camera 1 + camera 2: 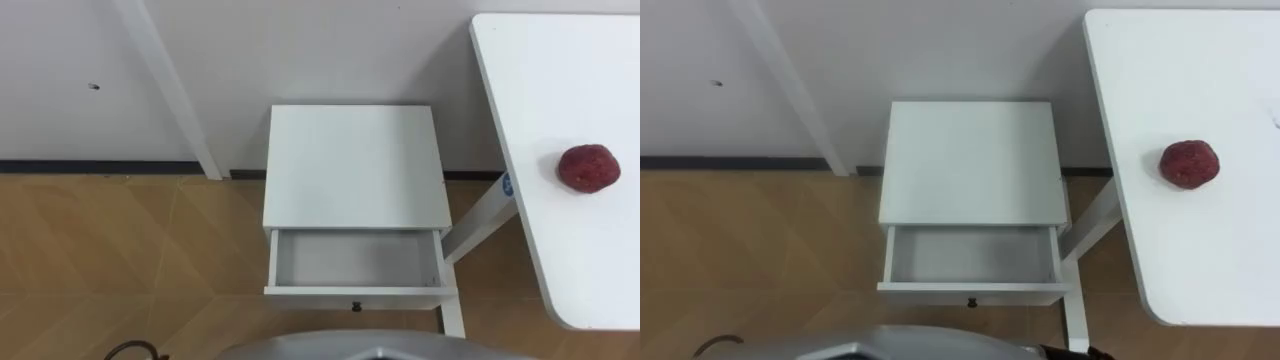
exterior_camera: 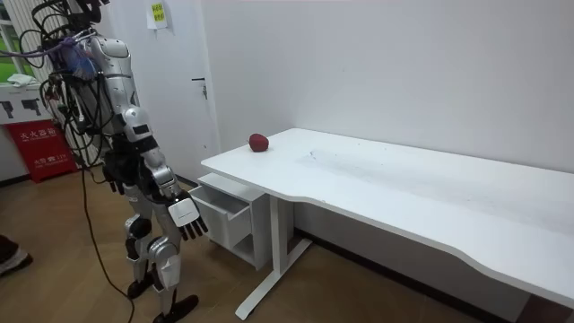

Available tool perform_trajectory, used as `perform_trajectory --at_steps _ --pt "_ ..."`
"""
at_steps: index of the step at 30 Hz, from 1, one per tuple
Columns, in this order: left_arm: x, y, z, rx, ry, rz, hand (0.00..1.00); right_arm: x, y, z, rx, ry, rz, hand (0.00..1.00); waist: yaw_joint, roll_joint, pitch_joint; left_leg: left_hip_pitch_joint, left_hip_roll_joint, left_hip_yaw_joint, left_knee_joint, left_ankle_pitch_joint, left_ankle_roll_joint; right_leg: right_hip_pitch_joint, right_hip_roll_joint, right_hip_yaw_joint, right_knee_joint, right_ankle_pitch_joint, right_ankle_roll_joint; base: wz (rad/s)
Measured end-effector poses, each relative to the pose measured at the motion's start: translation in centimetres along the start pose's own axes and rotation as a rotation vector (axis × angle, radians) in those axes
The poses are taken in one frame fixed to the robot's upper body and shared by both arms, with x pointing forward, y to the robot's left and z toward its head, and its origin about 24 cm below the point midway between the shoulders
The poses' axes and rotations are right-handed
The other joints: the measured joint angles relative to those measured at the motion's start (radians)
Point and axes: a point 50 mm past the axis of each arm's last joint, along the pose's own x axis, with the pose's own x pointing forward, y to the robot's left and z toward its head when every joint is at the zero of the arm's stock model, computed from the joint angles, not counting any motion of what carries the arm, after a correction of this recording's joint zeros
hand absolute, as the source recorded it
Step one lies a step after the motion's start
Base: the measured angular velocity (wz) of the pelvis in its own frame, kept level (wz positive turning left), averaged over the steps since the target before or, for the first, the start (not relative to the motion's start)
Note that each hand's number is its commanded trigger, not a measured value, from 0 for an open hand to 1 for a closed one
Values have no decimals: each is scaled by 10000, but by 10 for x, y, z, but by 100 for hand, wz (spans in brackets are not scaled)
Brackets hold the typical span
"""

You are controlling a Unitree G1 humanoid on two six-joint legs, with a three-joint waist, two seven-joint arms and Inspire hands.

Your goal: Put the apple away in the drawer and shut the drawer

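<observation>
Apple [image 1: 588, 167] sitting on table [image 1: 540, 80], well apart from open drawer [image 1: 352, 258]. Right hand [image 2: 184, 218] hanging, fingers spread, holding nothing. You are risking nudging apple off table edge during reach.

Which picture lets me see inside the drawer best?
The left eye view: it looks down into the open drawer, showing its bare white bottom and walls. The right eye view shows nearly the same. The room view sees the drawer from the side, pulled out of the small cabinet, its inside partly visible.
</observation>
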Motion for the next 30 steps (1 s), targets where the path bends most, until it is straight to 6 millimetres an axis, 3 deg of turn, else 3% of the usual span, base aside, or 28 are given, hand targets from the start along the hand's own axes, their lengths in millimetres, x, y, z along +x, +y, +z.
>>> perform_trajectory --at_steps 9,15,21,25,27,30 --pt "0 1 3 -19 -167 23 0 0 -1 0 134 -10 -122 0 8 -27 2 -9 7 58 -1 0 0 -73 2 42 15 0 0 0" --pt "0 1 3 -49 -210 51 0 0 -5 -4 1352 128 -443 0 -52 -15 6 -25 15 79 -2 -12 1 -93 9 42 15 -4 6 -1" --pt "0 5 -1 -508 -38 293 0 -1 -8 -8 3790 191 -689 0 -362 -73 -13 -50 13 80 -20 -13 1 -99 6 27 -1 -8 12 0" --pt "0 6 -6 -878 85 421 0 -1 -15 -7 6986 98 -1212 0 -578 -72 -26 -16 15 168 -17 -47 5 -117 -1 107 6 -14 20 -5" --pt "0 9 -9 -1289 241 521 0 -2 -20 -8 8873 124 -1512 0 -791 -12 -85 -16 14 174 -5 -61 10 -123 -3 121 15 -15 22 -2" --pt "0 12 -13 -1471 326 635 0 -2 -25 -6 10790 -14 -1897 0 -1037 -26 -106 -27 14 178 7 -64 11 -118 -3 115 27 -17 26 0"
